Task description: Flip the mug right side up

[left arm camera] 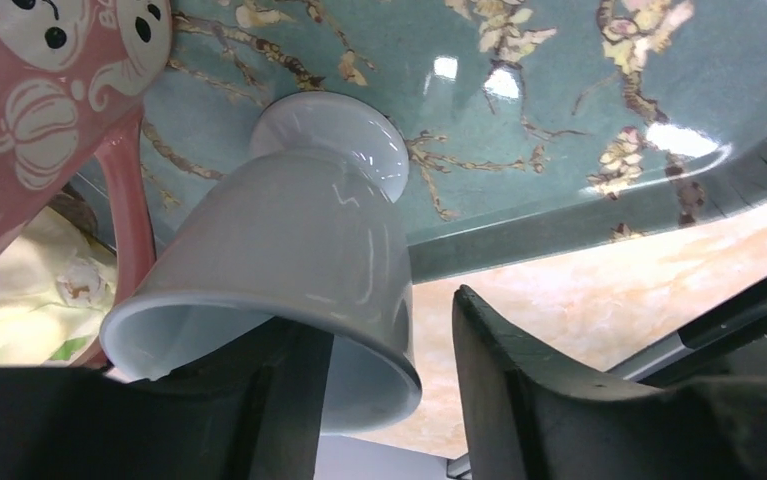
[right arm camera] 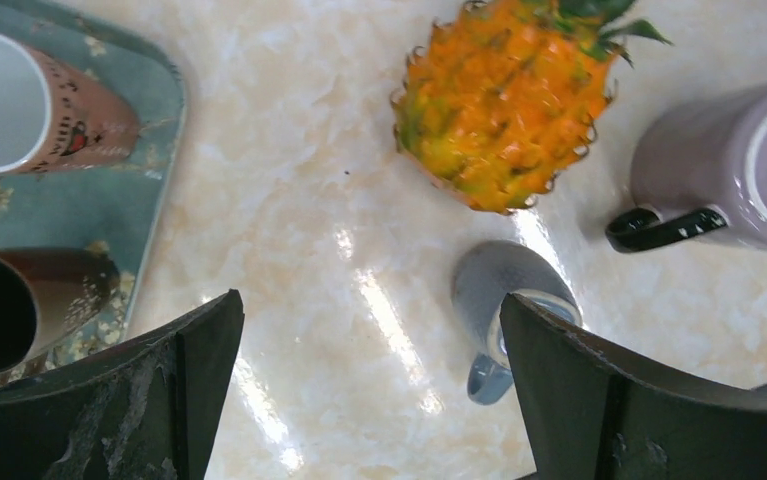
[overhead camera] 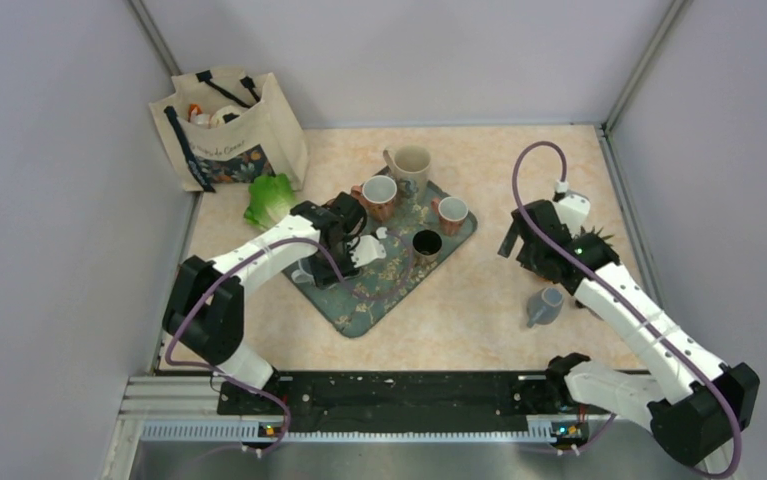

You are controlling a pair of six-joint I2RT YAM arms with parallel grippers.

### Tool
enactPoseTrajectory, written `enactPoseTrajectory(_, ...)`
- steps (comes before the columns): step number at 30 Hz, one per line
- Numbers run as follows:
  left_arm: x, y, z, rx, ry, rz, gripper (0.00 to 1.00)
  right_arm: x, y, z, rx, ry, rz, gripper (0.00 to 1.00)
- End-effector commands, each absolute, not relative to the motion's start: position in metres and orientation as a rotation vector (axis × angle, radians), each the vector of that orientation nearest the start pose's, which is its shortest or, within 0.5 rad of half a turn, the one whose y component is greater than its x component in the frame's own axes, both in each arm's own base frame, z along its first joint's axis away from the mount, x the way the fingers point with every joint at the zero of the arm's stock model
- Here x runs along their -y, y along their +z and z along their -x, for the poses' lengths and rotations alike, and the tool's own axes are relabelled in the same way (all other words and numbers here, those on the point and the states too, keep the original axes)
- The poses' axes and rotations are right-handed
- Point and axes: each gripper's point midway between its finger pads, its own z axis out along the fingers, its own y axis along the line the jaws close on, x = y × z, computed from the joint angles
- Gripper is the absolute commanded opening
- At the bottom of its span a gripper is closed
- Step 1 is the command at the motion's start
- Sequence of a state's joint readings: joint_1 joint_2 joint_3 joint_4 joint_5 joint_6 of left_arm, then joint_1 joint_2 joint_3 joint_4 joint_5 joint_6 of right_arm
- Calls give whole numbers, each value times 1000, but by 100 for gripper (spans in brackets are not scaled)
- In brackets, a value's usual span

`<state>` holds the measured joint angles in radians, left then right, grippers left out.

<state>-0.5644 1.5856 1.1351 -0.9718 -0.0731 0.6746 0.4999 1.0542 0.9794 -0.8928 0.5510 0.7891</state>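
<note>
— Now, top camera: where is the white mug [overhead camera: 367,249]?

— On the left part of the tray [overhead camera: 359,318], right at the tip of the left gripper [overhead camera: 354,241]. Grip not resolvable from above. Pink mug [overhead camera: 379,196], beige mug [overhead camera: 411,165], brown cup [overhead camera: 451,213] and dark cup [overhead camera: 426,244] stand mouth-up on the same tray. Right gripper [overhead camera: 515,240] hangs over bare tabletop [overhead camera: 469,300], well apart from the tray, with a grey cup [overhead camera: 545,305] near it.

— Left wrist camera?

— White mug tilted, foot touching the tray, mouth toward the lens. Fingers [left arm camera: 529,390] apart: one sits inside the rim, the other outside the wall with a visible gap. Not clamped. Pink mug just beside it, upper left.

— Right wrist camera?

— Fingers spread wide, tabletop and part of the grey cup between them; the white mug is out of this view. Grey cup lies below a pineapple [right arm camera: 499,100], near the right-hand finger. Purple mug [right arm camera: 719,170] at far right. Tray edge with the brown and dark cups at far left.
</note>
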Motion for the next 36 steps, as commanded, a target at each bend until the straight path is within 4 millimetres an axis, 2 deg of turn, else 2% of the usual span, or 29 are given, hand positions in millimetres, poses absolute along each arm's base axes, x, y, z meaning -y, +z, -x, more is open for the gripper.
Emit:
enactPoseTrajectory(1, 128, 109, -247, -2379, -2, -1733, 55, -39, 173, -233, -2225, -115, -703, 99)
enactPoseTrajectory(4, 143, 132, -237, -2353, -150, -1731, 59, -32, 168, -220, -2217, -116, -777, 99)
enactPoseTrajectory(9, 169, 173, -227, -2278, -363, -1683, 61, -29, 162, -203, -2197, -68, -924, 99)
enactPoseTrajectory(13, 185, 194, -227, -2241, -459, -1623, 61, -32, 137, -192, -2259, -79, -956, 98)
enactPoseTrajectory(19, 196, 205, -241, -2231, -467, -1520, 61, -36, 91, -192, -2293, -109, -1003, 87)
enactPoseTrajectory(22, 197, 209, -241, -2229, -475, -1501, 62, -27, 74, -192, -2275, -182, -1018, 84)
enactPoseTrajectory(27, 203, 217, -232, -2193, -548, -1512, 62, -17, 65, -195, -2240, -275, -1021, 77)
enactPoseTrajectory(29, 203, 220, -232, -2185, -551, -1509, 62, -15, 60, -195, -2237, -285, -1018, 70)
enactPoseTrajectory(31, 203, 222, -232, -2181, -543, -1508, 62, -17, 52, -194, -2247, -276, -1019, 59)
enactPoseTrajectory(33, 202, 223, -232, -2179, -541, -1503, 62, -19, 47, -194, -2260, -261, -1006, 44)
enactPoseTrajectory(36, 203, 225, -231, -2174, -543, -1504, 62, -19, 46, -194, -2260, -248, -983, 16)
